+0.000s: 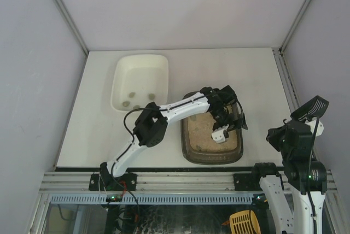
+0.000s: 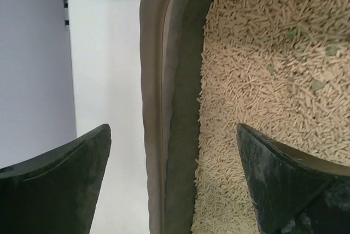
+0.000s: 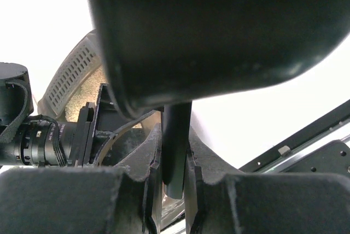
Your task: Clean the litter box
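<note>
Two pincers engaged: left pincer (image 2: 174, 127) spread, straddling the litter box (image 1: 186, 141) rim at 3 to 4 o'clock on the counter (image 1: 98, 135); right pincer (image 3: 175, 174) pinching the scoop (image 1: 311, 107) by its handle. Recommended: centre the rim in the gap, then close firmly to steady the box.

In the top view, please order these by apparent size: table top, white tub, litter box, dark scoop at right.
1. table top
2. litter box, partly hidden
3. white tub, nearly alike to the litter box, so these two are unsure
4. dark scoop, clearly smallest, though raised toward the camera
</note>
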